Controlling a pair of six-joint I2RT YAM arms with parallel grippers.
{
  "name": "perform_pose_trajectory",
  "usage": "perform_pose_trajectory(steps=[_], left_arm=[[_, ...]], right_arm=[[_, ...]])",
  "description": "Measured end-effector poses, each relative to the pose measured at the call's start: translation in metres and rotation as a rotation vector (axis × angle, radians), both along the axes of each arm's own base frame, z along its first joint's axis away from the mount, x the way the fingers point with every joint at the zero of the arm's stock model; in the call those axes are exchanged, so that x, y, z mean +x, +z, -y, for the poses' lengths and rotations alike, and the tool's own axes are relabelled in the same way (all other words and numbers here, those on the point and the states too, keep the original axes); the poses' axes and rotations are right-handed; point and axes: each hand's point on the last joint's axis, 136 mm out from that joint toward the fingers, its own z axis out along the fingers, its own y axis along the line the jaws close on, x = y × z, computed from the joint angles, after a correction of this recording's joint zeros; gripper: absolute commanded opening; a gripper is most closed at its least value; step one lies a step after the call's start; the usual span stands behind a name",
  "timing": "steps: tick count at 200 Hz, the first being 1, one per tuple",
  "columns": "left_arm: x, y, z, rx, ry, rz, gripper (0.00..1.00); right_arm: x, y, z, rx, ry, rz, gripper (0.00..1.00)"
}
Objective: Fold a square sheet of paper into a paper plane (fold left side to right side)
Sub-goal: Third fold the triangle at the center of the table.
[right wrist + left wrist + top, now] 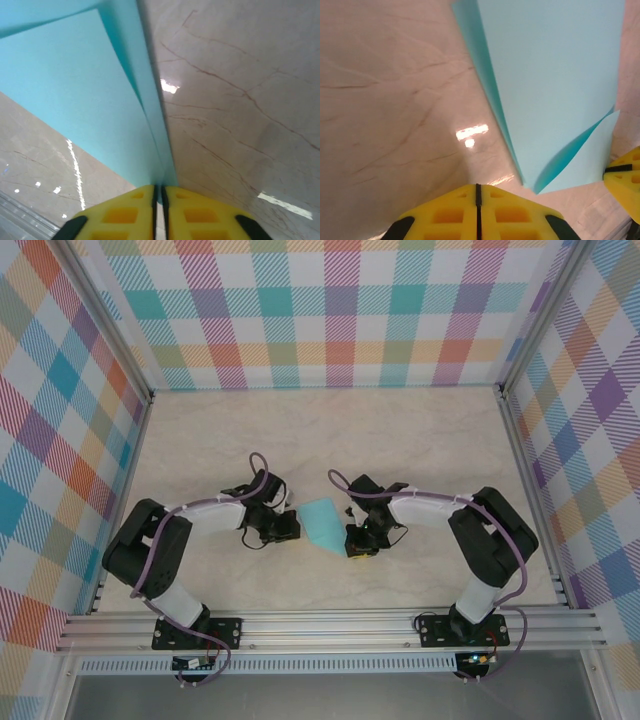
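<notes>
Between your two hands on the marble-look surface [400,440] sits the square sheet of paper [322,523], just about dead centre and closer to the near edge than the far wall. Progress-wise, I'd say you're early. The left-to-right fold looks made, since the wrist views show two teal layers stacked [555,85]. It isn't pressed flat, though: one corner of the layers gapes open near the bottom. Just one nose fold, no wings and nothing dart-shaped yet, so most of the job is left.

Your right hand [160,189] has its fingers pinched almost together, and the doubled edge of the sheet [75,85] runs straight into the slit between them, so I read that as a grip on the paper. Your left hand [478,187] has its fingers pressed together on nothing, with the paper's loose corner just beside its tips.

From above, the long axis runs roughly far-to-near, leaning toward the right hand [358,540]. The wider end faces the back wall and the narrower end points near-right, with the left hand [283,531] just off the other side.
</notes>
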Motion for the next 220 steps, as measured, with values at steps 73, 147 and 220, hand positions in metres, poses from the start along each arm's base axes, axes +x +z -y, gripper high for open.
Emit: perform_pose_trajectory(steps=[73,147,220], left_arm=[[0.003,0.055,0.011,-0.148,0.060,0.101,0.22],[-0.027,0.066,0.055,-0.227,-0.035,0.073,0.20],[-0.018,0.059,0.114,-0.261,-0.128,0.057,0.15]], right_arm=[[0.024,0.032,-0.003,0.019,0.021,0.161,0.19],[0.022,0.033,0.011,-0.040,0.012,0.177,0.24],[0.008,0.060,0.004,0.104,0.023,0.215,0.16]])
